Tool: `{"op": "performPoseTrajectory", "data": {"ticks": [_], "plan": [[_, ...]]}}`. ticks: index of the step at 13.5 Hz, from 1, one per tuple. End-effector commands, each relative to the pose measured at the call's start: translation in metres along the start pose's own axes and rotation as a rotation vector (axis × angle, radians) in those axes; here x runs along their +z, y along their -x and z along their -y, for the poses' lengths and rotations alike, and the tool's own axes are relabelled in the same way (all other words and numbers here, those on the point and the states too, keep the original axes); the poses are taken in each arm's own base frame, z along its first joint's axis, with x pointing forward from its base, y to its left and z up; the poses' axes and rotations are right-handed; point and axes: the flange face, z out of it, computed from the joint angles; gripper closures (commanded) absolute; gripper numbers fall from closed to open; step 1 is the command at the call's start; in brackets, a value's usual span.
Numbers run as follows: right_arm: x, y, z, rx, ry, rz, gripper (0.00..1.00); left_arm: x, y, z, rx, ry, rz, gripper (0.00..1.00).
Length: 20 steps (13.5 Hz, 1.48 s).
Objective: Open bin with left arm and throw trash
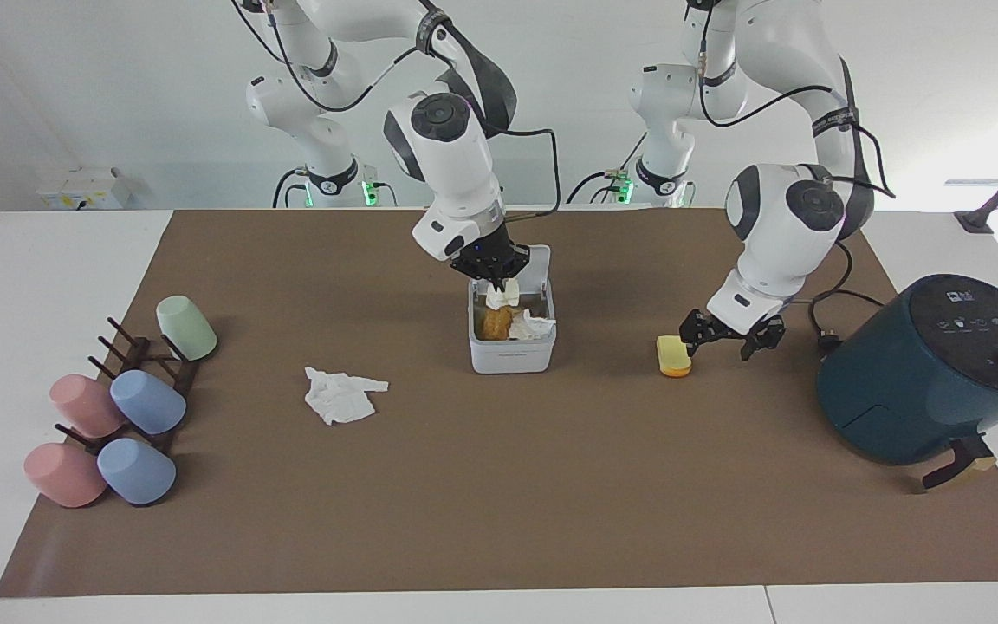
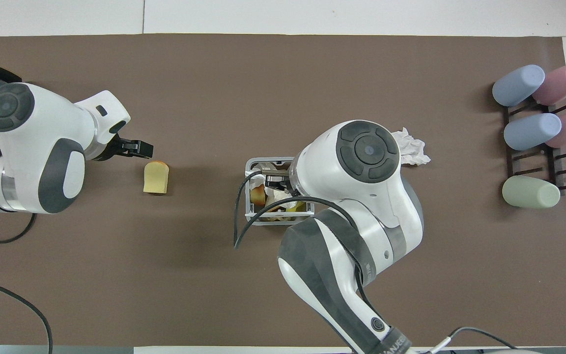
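The bin (image 1: 512,355) stands mid-table with its white lid (image 1: 535,260) hinged up; food scraps and paper fill it. It also shows in the overhead view (image 2: 248,196). My right gripper (image 1: 495,270) hangs over the open bin, shut on the cream paper wad (image 1: 499,295), which dangles just above the contents. The white tissue (image 1: 341,394) lies on the mat toward the right arm's end, and shows in the overhead view (image 2: 410,150). The yellow-orange block (image 1: 674,356) lies toward the left arm's end. My left gripper (image 1: 729,336) is open, low over the mat beside the block.
A dark teal air fryer (image 1: 932,368) with its cord stands at the left arm's end. A rack of pastel cups (image 1: 118,407) sits at the right arm's end. The brown mat (image 1: 499,503) covers the table.
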Motion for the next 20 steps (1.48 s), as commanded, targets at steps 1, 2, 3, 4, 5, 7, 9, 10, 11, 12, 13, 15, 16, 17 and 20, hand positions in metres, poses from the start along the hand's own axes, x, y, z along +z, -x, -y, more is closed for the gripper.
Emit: {"op": "performPoseTrajectory", "data": {"ticks": [1,2,3,4,5,7,9,10,11,12,13,15,16,17,20], "plan": [[0.003,0.004,-0.013,-0.013,-0.017,-0.049,1.00,0.027,0.026,-0.003,0.010,-0.009,-0.024,0.00],[0.003,0.005,-0.012,-0.015,-0.018,-0.049,1.00,0.041,0.034,-0.005,0.013,-0.009,-0.035,0.00],[0.002,0.004,-0.012,-0.014,-0.021,-0.055,0.96,0.052,0.039,-0.008,0.009,-0.008,-0.044,0.00],[0.002,0.003,-0.012,-0.012,-0.024,-0.059,0.39,0.060,0.039,-0.016,-0.022,-0.006,-0.055,0.00],[0.000,0.000,-0.013,-0.010,-0.025,-0.061,0.00,0.066,0.039,-0.024,-0.054,-0.004,-0.055,0.00],[0.000,-0.001,-0.013,-0.005,-0.025,-0.061,0.00,0.067,0.042,-0.037,-0.071,-0.003,-0.046,0.52],[-0.001,-0.002,-0.014,-0.003,-0.024,-0.060,0.00,0.072,0.050,-0.049,-0.097,-0.003,-0.031,1.00],[-0.003,-0.004,-0.014,-0.010,-0.017,-0.060,0.00,0.072,0.052,-0.050,-0.096,-0.003,-0.025,1.00],[-0.009,-0.011,-0.016,-0.029,0.009,-0.082,0.00,0.073,0.053,-0.051,-0.096,-0.004,-0.017,1.00],[-0.014,-0.020,-0.023,-0.082,0.073,-0.111,0.00,0.072,0.054,-0.051,-0.096,-0.006,-0.003,1.00],[-0.025,-0.034,-0.036,-0.146,0.129,-0.135,0.00,0.066,0.054,-0.052,-0.094,-0.007,0.003,1.00],[-0.034,-0.065,-0.075,-0.281,0.169,-0.127,0.00,0.038,0.053,-0.051,-0.096,-0.004,-0.011,1.00],[-0.036,-0.084,-0.113,-0.368,0.185,-0.119,0.00,0.019,0.051,-0.051,-0.096,-0.004,-0.008,1.00],[-0.032,-0.097,-0.153,-0.448,0.199,-0.107,0.00,-0.004,0.046,-0.052,-0.096,-0.005,-0.003,1.00],[0.001,-0.089,-0.201,-0.590,0.216,-0.101,0.00,-0.072,0.024,-0.065,-0.122,-0.003,0.041,1.00]]}}
